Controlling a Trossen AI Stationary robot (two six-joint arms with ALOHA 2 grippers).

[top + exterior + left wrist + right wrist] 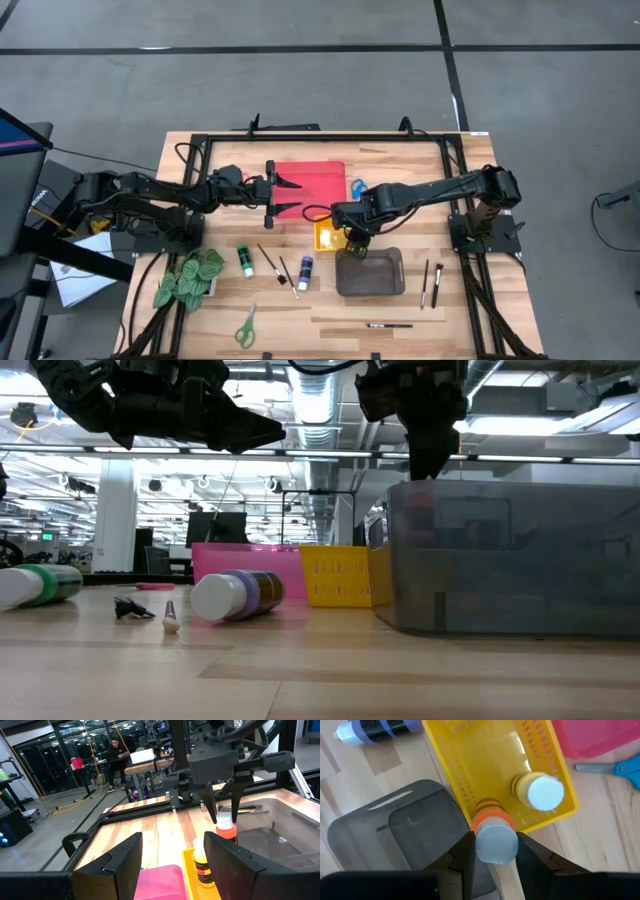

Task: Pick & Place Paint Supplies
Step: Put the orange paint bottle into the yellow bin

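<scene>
My right gripper (355, 240) hangs over the border of the yellow tray (322, 236) and the grey tray (385, 275), shut on a red paint bottle (488, 816) with a white cap. A yellow bottle (536, 790) stands upright in the yellow tray. A green bottle (245, 260) and a purple bottle (305, 272) lie on their sides on the table, with two thin brushes (272, 262) between them. My left gripper (290, 195) hovers open above the red tray (310, 175), touching nothing. My right gripper pinches the red bottle at its white cap end (495, 842) between its two fingers (210, 807). The fingers come from above, pointing down. The bottle hangs upright below them, lifted clear, its red body (227, 832) over the trays' rims.
Blue scissors (357, 188) lie beside the red tray, and green scissors (245, 325) lie near the table's near edge. Two more brushes (430, 283) lie right of the grey tray, and one (390, 325) in front of it. A leafy fake plant (188, 278) sits at the near left.
</scene>
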